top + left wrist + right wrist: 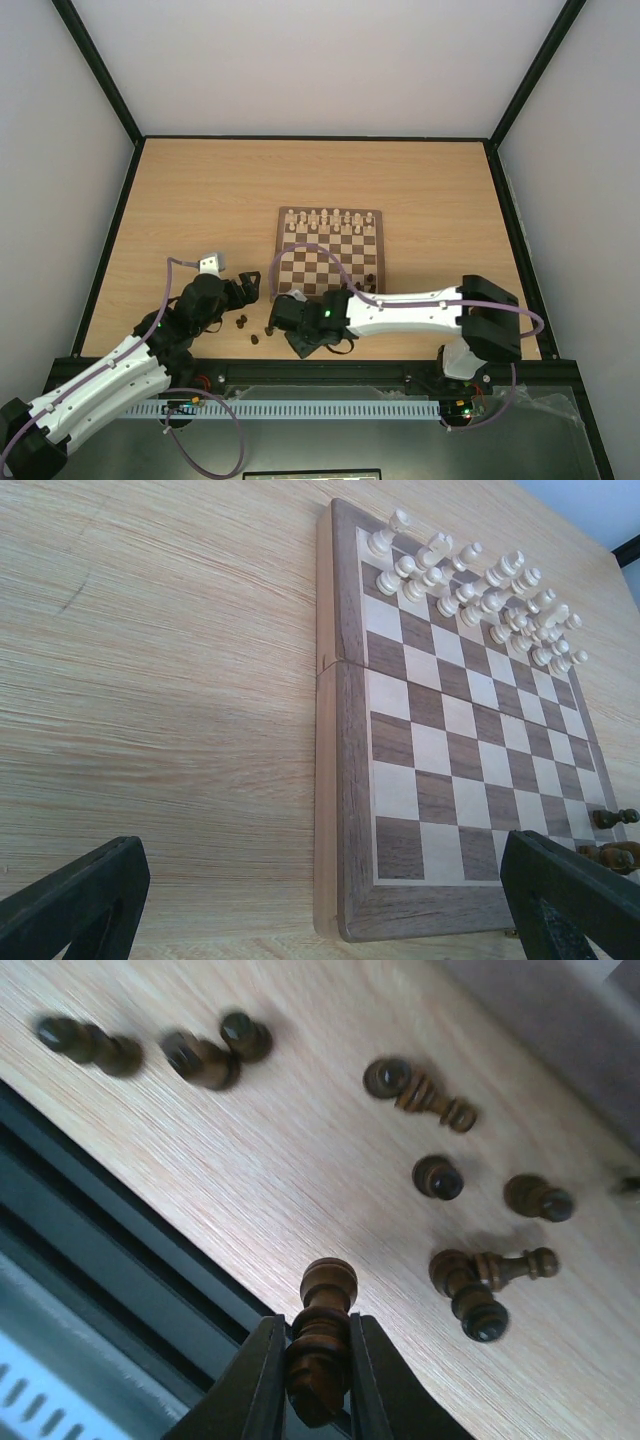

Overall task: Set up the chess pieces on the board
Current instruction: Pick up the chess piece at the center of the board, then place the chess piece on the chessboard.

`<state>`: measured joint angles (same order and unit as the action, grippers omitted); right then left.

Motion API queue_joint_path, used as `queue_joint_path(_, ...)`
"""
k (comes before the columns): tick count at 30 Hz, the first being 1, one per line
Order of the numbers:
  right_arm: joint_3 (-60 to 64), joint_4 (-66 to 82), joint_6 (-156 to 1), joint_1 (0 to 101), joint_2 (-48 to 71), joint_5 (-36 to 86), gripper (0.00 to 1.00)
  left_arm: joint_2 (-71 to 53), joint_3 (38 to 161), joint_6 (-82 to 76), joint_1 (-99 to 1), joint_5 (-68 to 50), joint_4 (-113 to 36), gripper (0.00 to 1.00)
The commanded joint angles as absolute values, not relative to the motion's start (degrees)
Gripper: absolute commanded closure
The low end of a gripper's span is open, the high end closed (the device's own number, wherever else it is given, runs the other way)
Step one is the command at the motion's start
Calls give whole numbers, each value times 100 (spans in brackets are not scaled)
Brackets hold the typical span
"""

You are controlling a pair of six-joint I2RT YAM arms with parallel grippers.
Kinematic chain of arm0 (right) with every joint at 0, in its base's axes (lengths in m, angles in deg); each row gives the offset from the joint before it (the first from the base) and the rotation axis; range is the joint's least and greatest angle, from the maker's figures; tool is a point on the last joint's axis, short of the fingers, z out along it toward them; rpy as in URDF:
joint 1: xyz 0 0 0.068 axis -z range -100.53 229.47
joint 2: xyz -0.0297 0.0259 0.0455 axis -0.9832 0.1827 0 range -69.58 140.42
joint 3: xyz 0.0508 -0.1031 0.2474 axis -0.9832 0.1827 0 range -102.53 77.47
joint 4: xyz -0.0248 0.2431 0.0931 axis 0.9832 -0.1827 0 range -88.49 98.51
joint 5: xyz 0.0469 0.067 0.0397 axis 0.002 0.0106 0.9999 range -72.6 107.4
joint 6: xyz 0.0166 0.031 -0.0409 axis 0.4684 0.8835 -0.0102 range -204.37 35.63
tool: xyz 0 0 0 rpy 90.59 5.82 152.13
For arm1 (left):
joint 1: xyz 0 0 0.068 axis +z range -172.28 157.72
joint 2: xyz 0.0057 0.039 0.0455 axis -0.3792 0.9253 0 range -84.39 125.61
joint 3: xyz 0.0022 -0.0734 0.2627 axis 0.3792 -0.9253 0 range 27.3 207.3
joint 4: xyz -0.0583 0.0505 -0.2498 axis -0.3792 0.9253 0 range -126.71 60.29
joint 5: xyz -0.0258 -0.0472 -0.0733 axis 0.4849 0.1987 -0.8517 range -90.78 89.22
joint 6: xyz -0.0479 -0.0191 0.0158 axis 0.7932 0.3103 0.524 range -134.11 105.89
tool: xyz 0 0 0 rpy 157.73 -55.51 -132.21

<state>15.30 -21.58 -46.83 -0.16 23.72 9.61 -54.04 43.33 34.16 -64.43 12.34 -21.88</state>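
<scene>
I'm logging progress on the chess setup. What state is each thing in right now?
Right gripper: shut on one dark piece.
Left gripper: open, empty.
Board: unfolded flat on the table.
Pale pieces: upright in two rows at the far end.
Loose dark pieces: scattered on the table off the board, some toppled.
Two dark pieces: on the board's near right corner.

In my right wrist view, the chess pieces (200,1055) at upper left are blurred. My right pincer (318,1328) does not hide the base of the held piece (328,1285). My left pincer (320,845) covers one corner of the board (345,780).
</scene>
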Motion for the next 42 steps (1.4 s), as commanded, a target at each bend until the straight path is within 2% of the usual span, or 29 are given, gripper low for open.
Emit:
queue_joint_path(1, 1079, -2844, -4769, -8, 1797, 551, 94, -5416, 4334, 3448, -6456, 1302, -2177, 1)
queue_joint_path(8, 970, -3257, -5141, 980, 1341, 239, 94, -5423, 4327, 3424, -6456, 1301, -2208, 1)
queue_joint_path(17, 931, -3002, -5761, 2115, 1829, 498, 94, -5390, 4327, 3396, -6456, 1308, -2240, 1)
queue_joint_path(26, 970, -2792, -5871, 2285, 2424, 657, 94, -5374, 4320, 3396, -6456, 1319, -2248, 1)
queue_joint_path(42, 1309, -2452, -5798, 2305, 2401, 814, 94, -5357, 4268, 3414, -6456, 1311, -2300, 1)
